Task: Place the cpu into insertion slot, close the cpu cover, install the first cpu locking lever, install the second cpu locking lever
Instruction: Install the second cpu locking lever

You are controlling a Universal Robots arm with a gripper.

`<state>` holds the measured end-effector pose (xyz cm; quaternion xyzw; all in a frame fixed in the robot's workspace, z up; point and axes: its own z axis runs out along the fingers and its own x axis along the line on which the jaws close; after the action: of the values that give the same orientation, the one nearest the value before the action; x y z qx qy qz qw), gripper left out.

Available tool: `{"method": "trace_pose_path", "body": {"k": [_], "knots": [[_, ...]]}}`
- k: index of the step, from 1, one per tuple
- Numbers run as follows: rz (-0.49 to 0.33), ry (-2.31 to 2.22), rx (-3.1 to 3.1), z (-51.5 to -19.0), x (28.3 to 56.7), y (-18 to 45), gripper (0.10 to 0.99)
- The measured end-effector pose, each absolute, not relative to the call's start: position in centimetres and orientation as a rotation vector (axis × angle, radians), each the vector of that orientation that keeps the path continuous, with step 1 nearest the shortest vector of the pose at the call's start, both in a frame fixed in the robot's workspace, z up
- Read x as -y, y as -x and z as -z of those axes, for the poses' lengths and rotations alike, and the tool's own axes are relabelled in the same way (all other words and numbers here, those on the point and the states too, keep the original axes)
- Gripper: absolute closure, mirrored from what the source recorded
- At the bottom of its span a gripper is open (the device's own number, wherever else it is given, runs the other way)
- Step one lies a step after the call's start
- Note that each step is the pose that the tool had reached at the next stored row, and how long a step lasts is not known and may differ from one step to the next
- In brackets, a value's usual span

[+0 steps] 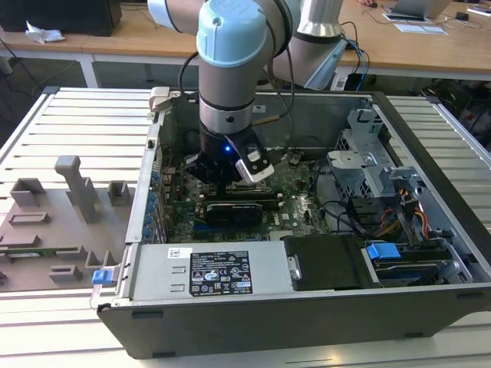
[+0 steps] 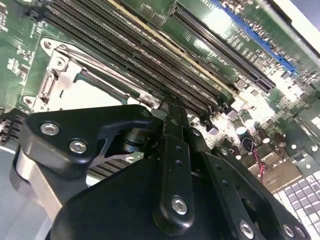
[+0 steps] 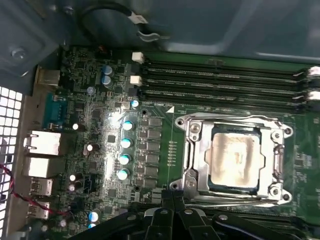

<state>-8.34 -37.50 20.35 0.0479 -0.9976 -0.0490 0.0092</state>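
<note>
- Where the arm reaches down into the open computer case (image 1: 430, 199), the gripper (image 1: 222, 170) hangs low over the green board (image 1: 295, 195) in the exterior view.
- In the first wrist view the gripper (image 3: 172, 197) has its two black fingers pressed together, holding nothing, just beside the socket's edge.
- The cpu (image 3: 234, 159) lies flat in the insertion slot (image 3: 217, 187), its grey top showing.
- The cpu cover (image 3: 200, 150) is down around the chip, like a shiny frame.
- Long black memory slots (image 3: 220, 80) run beside the socket, and in the second wrist view they (image 2: 150, 60) pass just past the fingertips (image 2: 170, 107).
</note>
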Motion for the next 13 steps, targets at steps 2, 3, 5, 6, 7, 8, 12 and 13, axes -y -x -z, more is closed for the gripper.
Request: {"method": "trace_pose_path", "body": {"k": [2, 3, 5, 6, 7, 8, 12, 13], "knots": [[0.155, -0.165, 3.115, -20.2, 37.2, 8.3, 0.98], [0.156, -0.177, 3.114, -20.2, 37.0, 8.3, 0.98], [0.154, -0.196, 3.113, -20.3, 37.0, 8.3, 0.98], [0.154, -0.199, 3.113, -20.4, 37.0, 8.3, 0.98], [0.154, -0.202, 3.114, -20.6, 37.0, 8.3, 0.98], [0.154, -0.203, 3.114, -20.8, 37.0, 8.3, 0.98], [0.159, -0.203, 3.114, -21.3, 37.3, 8.2, 0.98], [0.167, -0.203, 3.113, -21.3, 37.5, 8.0, 0.98]]}}
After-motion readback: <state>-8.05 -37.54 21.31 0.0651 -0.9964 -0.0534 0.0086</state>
